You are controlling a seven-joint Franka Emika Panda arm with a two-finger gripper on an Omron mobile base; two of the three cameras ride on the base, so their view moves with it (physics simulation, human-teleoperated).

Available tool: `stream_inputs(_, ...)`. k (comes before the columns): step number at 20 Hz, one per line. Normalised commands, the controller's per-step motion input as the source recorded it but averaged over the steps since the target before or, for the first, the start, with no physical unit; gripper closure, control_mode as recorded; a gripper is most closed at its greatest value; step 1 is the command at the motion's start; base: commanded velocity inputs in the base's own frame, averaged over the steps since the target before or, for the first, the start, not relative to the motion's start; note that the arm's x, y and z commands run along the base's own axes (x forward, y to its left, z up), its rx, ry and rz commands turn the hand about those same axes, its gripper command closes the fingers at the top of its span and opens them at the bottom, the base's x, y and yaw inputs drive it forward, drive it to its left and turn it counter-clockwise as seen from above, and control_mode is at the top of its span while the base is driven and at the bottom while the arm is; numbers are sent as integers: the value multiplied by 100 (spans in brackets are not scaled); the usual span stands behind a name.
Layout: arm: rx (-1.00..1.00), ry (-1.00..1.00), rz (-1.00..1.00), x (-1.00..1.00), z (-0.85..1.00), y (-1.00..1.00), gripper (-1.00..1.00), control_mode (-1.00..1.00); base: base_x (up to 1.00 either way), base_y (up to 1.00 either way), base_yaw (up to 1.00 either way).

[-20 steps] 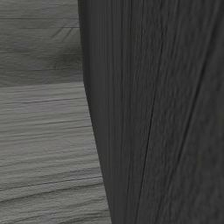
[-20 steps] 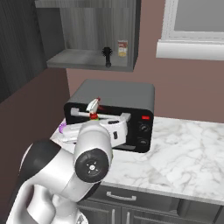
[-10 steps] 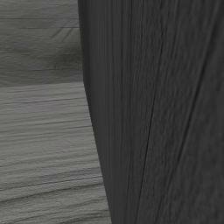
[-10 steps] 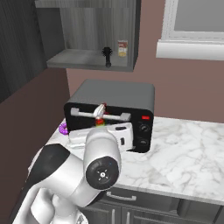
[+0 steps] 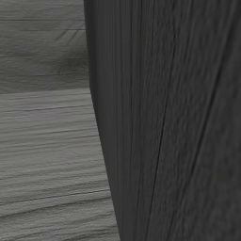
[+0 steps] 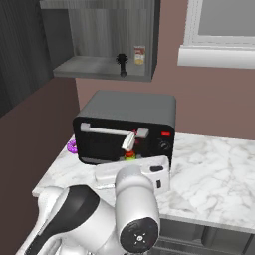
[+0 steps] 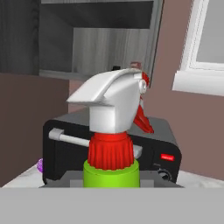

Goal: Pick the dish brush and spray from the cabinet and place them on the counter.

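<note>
The spray (image 7: 114,131) has a white trigger head, a red collar and a green body. It stands upright in my gripper (image 7: 111,183), which is shut on its green body. In the right base view the spray (image 6: 128,143) hangs in front of the microwave door, above the counter (image 6: 219,174), with the gripper (image 6: 130,159) just under its head. The dish brush (image 6: 122,64), small and dark, lies flat on the open cabinet's shelf (image 6: 94,69) above the microwave.
A black microwave (image 6: 124,127) sits on the marble counter under the cabinet. A small labelled jar (image 6: 140,55) stands beside the brush. A purple item (image 6: 72,145) lies left of the microwave. A dark door panel (image 5: 169,117) stands close in the left base view.
The arm has carried the spray to the right and downward, from the microwave's upper left to the front of its door. The brush has not moved.
</note>
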Motion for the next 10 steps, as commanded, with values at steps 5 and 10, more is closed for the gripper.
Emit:
stream_inputs(5, 9, -9, -3, 8, -23, -21, 100, -100, 0, 0, 0)
stream_inputs(10, 5, -11, -2, 11, -21, -17, 100, -100, 0, 0, 0)
